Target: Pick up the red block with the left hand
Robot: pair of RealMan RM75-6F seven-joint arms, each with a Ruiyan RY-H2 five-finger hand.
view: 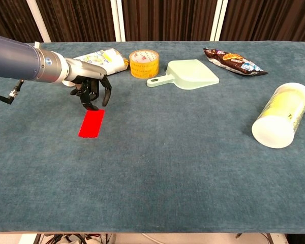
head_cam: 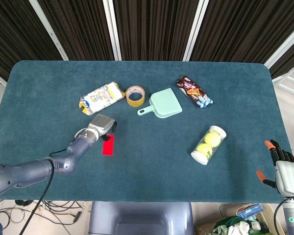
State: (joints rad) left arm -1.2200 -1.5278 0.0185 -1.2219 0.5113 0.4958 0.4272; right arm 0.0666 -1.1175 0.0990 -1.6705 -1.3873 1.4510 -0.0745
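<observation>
Now the left hand (view: 91, 87) hangs over the far end of the flat red rectangular block (view: 92, 123), fingers (view: 108, 93) spread apart and pointing down, holding nothing; its dark fingertips reach close to the block's upper edge, though whether they touch it cannot be told. From the head view the hand (head_cam: 102, 125) sits just beyond the block (head_cam: 108, 145), its blue-grey forearm (head_cam: 36, 170) stretching back to the near left corner of the bench (head_cam: 152, 171). The block lies flat on the teal felt-covered bench — left of centre, toward the near side.

Just behind the hand lies a white and yellow snack packet (view: 102, 58), and beside that, to the right, a roll of tan packing tape (view: 144, 63) stands on its flat side. Next comes a pale mint-green plastic dustpan (view: 190, 74), its handle pointing toward the tape. Further right, near the back, lies a dark brown snack wrapper (view: 234, 61). A clear plastic tube of yellow tennis balls (head_cam: 209, 144) lies on its side on the right part of the bench, well apart from the block.

The right hand (head_cam: 285, 174) — white, with orange-tipped fingers — is off the bench's near right corner, fingers apart and holding nothing.
</observation>
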